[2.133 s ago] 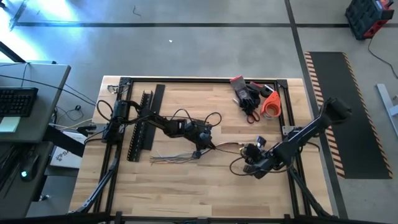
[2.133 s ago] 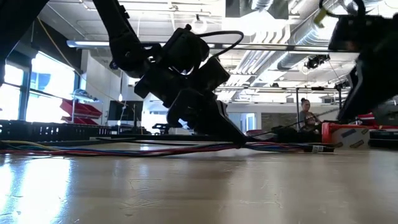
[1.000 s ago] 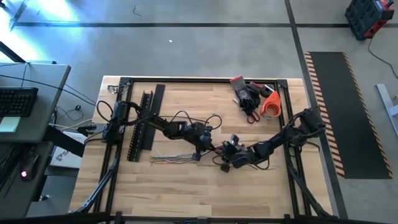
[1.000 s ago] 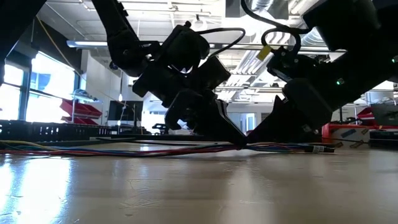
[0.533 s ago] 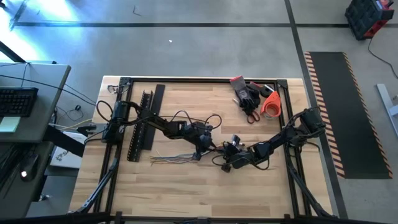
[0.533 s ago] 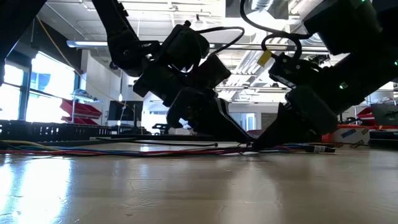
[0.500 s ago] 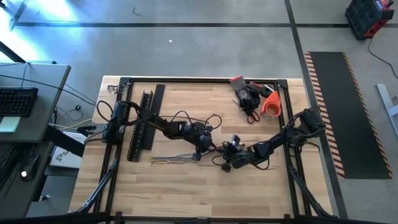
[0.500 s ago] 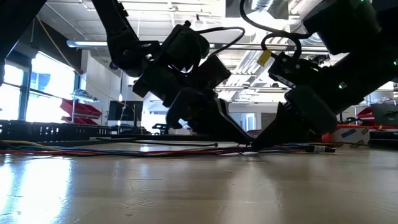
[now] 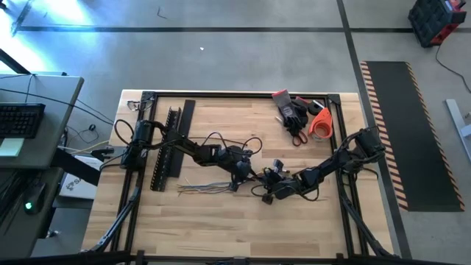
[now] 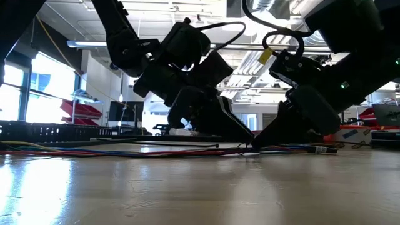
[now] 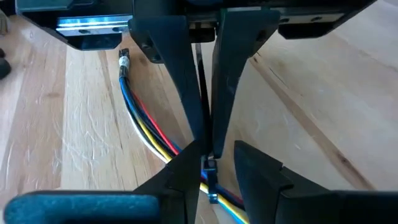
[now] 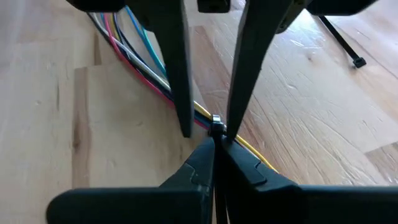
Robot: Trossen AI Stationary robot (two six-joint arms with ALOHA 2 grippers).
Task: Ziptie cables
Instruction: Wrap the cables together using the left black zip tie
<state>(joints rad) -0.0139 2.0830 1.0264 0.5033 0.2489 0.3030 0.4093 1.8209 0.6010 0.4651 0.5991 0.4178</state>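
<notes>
Blocking my overhead sight of the cables [image 10: 125, 151], my shut right gripper [image 12: 214, 144] meets my slightly parted left gripper [image 11: 205, 158] mid-table [image 9: 221, 221]; workshop ceiling behind.

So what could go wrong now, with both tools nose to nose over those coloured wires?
1. The right tool is shut on a thin dark strip right at the cables, while the left tool stands open. A pull might drag the loose cables across the table instead of tightening anything.
2. The two tools' tips nearly touch, so a small misjudged move could knock them together.
</notes>
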